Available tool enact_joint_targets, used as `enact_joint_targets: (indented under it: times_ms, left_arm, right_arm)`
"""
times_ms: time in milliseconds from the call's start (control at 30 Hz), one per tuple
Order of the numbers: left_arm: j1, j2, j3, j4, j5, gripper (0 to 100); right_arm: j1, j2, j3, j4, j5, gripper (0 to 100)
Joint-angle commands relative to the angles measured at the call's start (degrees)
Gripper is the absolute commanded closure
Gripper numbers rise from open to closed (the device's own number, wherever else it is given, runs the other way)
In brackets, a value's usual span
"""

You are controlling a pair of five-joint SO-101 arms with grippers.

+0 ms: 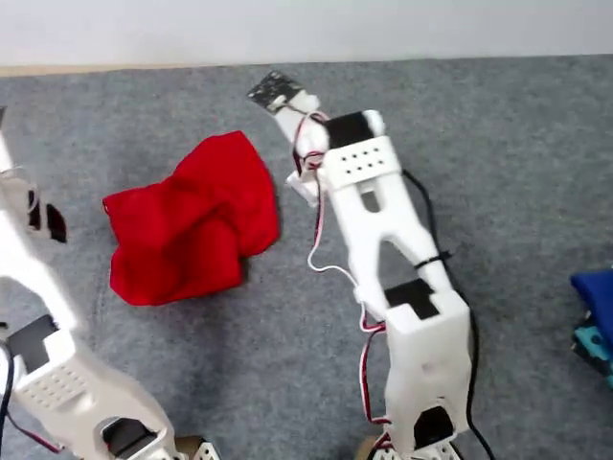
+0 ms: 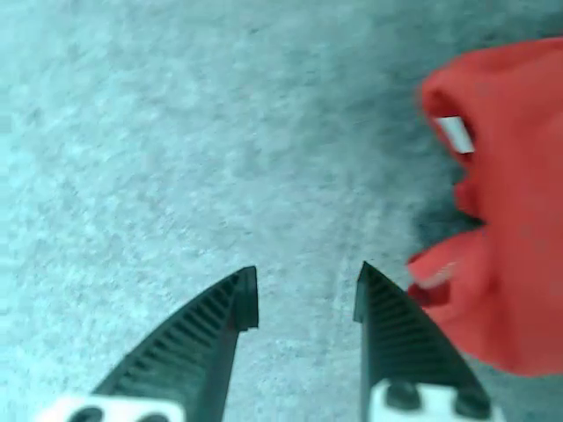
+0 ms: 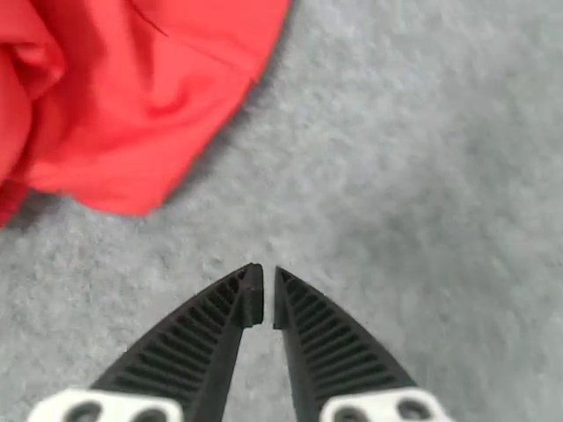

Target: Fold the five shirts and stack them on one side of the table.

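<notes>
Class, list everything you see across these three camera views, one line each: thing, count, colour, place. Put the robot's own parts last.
red shirt: one, red, crumpled on the mat, left of centre in the high view
blue cloth: one, blue, at the right edge, cut off by the frame
teal item: one, teal, beside the blue cloth, nearer the arms' bases
table mat: one, grey, covering the table
left arm: one, white, near left corner
right arm: one, white, reaching across the middle
left gripper: one, black, open, over mat beside the red shirt
right gripper: one, black, shut, empty, over mat near the red shirt
</notes>
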Motion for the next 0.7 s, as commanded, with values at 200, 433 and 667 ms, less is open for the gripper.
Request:
enact_joint_targets:
  times_ms: [200,433,667]
  left_arm:
    - [-5.63,-3.25,2.51,1.14,0.53,81]
    - [-7.56,-3.25,5.49,0.79,0.53,81]
    - [-8.97,-3.34,5.41,0.62,0.53,81]
  right_arm:
    - [-2.68,11.03,-11.87,-5.67,-17.05,78.3]
    - [-8.66,17.80,-18.55,-5.41,-22.59,77.7]
    - [-9.98,25.27,-21.80,-5.58,-23.65,77.8]
